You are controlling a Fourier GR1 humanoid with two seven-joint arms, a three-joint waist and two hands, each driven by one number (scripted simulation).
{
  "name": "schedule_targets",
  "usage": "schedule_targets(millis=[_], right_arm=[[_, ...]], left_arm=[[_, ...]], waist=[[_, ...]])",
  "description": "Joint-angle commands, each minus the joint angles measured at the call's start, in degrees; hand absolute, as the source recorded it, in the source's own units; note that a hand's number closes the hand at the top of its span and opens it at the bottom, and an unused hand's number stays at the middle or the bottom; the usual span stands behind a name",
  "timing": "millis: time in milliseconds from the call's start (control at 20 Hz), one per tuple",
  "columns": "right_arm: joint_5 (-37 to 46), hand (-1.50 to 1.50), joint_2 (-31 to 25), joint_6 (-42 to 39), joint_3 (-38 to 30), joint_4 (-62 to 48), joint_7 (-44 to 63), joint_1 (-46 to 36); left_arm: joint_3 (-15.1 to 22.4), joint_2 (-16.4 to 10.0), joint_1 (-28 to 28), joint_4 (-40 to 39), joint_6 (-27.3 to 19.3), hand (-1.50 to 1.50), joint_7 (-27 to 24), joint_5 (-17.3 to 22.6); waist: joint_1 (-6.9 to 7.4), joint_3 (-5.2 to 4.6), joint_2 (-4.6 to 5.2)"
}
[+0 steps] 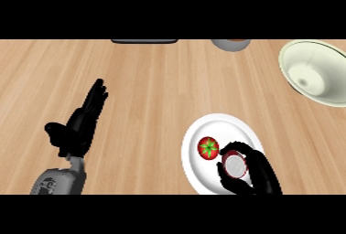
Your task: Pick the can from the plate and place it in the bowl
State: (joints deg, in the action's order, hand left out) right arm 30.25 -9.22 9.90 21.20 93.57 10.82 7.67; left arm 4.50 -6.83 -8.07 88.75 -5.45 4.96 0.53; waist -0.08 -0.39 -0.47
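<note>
– Two robot hands in view. Status on the right one?
– Right robot hand point(260, 176) shows at the lower right edge. Fingers and thumb are curled round the can point(235, 165), so it is grasping it.
– Can location?
– Over the lower right part of the plate point(223, 124). View is straight down on its round top: pale disc, dark red rim. The hand hides its sides, so I can't tell if the base sits on the plate or is just off it.
– Plate itself?
– White, round, flat on the tabletop point(155, 91), lower right area. Bottom rim is cut by the view's edge.
– Anything else on it?
– Tomato point(208, 147), red with a green star-shaped stalk, just beside the can on its left. One fingertip is near it; contact unclear.
– Left side?
– Left robot hand point(78, 125) is at the left of the tabletop, well apart from the plate. Released: fingers straight, pointing up and slightly right, thumb out to the left, holding nothing. Its grey forearm point(61, 180) enters from the lower edge.
– Bowl?
– Bowl point(324, 55) is at the upper right, cut by the right edge. Pale, with its inside facing the camera. Well apart from the plate, above and to the right of it.
– Rest?
– Two items cut by the top edge: a dark flat slab point(144, 41) near centre, and a grey round vessel point(231, 44) to its right. Can't identify either.
</note>
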Motion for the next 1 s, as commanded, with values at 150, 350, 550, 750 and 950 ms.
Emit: schedule_targets(millis=[150,350,550,750,950], right_arm=[[-9.8,1.50,-17.2,-23.8,6.0,2.4,-20.6,0.6],[-13.6,1.50,-27.7,-32.9,4.8,4.8,-33.7,-0.1],[-22.8,1.50,-35.1,-40.5,-1.3,7.0,-49.7,-0.3],[-30.7,1.50,-42.4,-44.6,-11.9,5.9,-64.3,-1.4],[-37.9,1.50,-48.7,-45.8,-20.8,2.8,-72.9,-1.4]], left_arm=[[1.1,0.9,-0.3,0.0,0.2,0.00,-0.2,-0.3],[1.2,1.1,-0.1,-0.4,0.2,0.00,-0.5,-0.2],[0.9,1.3,0.1,-0.3,-0.9,0.00,-0.2,-0.8],[-0.7,-0.1,0.2,0.0,-0.6,0.00,0.4,-0.1],[-1.3,0.1,0.8,-0.7,-1.3,0.00,-0.2,-0.4]], waist=[[1.92,0.79,0.62],[1.24,0.80,0.51],[-0.52,0.86,0.25],[-1.86,0.82,-0.04],[-2.66,0.79,0.06]])
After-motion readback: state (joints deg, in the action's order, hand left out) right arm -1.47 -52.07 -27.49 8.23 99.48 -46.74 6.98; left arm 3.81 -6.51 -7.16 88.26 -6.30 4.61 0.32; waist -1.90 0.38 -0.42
